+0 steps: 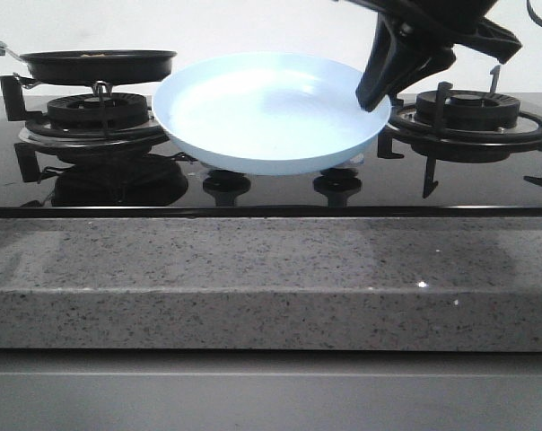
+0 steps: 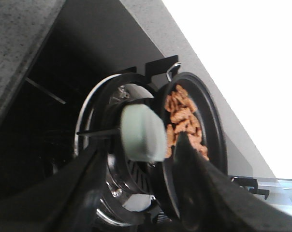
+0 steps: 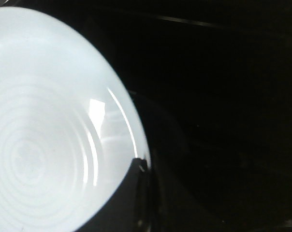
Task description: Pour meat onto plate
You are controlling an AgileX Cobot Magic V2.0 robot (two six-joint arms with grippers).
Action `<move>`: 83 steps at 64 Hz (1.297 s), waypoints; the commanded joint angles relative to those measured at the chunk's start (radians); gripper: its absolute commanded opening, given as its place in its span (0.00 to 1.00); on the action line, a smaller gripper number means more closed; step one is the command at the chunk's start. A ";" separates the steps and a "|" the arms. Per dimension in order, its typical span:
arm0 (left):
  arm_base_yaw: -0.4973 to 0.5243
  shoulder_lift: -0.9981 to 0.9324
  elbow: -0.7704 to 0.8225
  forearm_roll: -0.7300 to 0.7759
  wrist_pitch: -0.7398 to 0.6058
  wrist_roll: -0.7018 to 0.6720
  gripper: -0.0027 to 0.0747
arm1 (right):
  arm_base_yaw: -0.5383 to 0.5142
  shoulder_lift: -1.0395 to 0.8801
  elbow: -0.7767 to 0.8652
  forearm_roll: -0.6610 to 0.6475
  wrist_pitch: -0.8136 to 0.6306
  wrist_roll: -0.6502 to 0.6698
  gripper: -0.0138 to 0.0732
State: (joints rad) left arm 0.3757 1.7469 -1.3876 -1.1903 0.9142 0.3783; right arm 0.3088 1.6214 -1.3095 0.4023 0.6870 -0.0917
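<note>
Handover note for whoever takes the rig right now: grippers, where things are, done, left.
Right gripper: pinching the rim of the plate, holding it lifted and slightly tilted over the middle of the hob.
Left gripper: around the pale green handle tip of the frying pan; whether it has closed on the handle cannot be told.
Meat: all in the pan, which sits on the left burner.
Done: plate picked up and presented.
Left: secure the pan handle, lift the pan, bring it over the plate, tip the meat out.
</note>
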 commanded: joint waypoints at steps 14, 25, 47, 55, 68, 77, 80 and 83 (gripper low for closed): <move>-0.031 -0.027 -0.031 -0.108 -0.055 0.066 0.61 | 0.002 -0.049 -0.020 0.020 -0.036 -0.010 0.08; -0.049 -0.027 -0.031 -0.113 -0.089 0.067 0.61 | 0.002 -0.049 -0.020 0.020 -0.036 -0.010 0.08; -0.054 -0.025 -0.031 -0.131 -0.116 0.070 0.60 | 0.002 -0.049 -0.020 0.020 -0.036 -0.010 0.08; -0.054 -0.016 -0.031 -0.145 -0.116 0.070 0.60 | 0.002 -0.049 -0.020 0.020 -0.036 -0.010 0.08; -0.062 0.028 -0.031 -0.217 -0.076 0.093 0.60 | 0.002 -0.049 -0.020 0.020 -0.036 -0.010 0.08; -0.072 0.043 -0.031 -0.222 -0.076 0.093 0.60 | 0.002 -0.049 -0.020 0.020 -0.036 -0.010 0.08; -0.072 0.043 -0.031 -0.222 -0.076 0.093 0.60 | 0.002 -0.049 -0.020 0.020 -0.036 -0.010 0.08; -0.072 0.043 -0.031 -0.222 -0.076 0.095 0.60 | 0.002 -0.049 -0.020 0.020 -0.036 -0.010 0.08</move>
State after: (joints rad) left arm 0.3098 1.8398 -1.3876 -1.3467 0.8220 0.4671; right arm 0.3088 1.6214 -1.3095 0.4023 0.6876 -0.0917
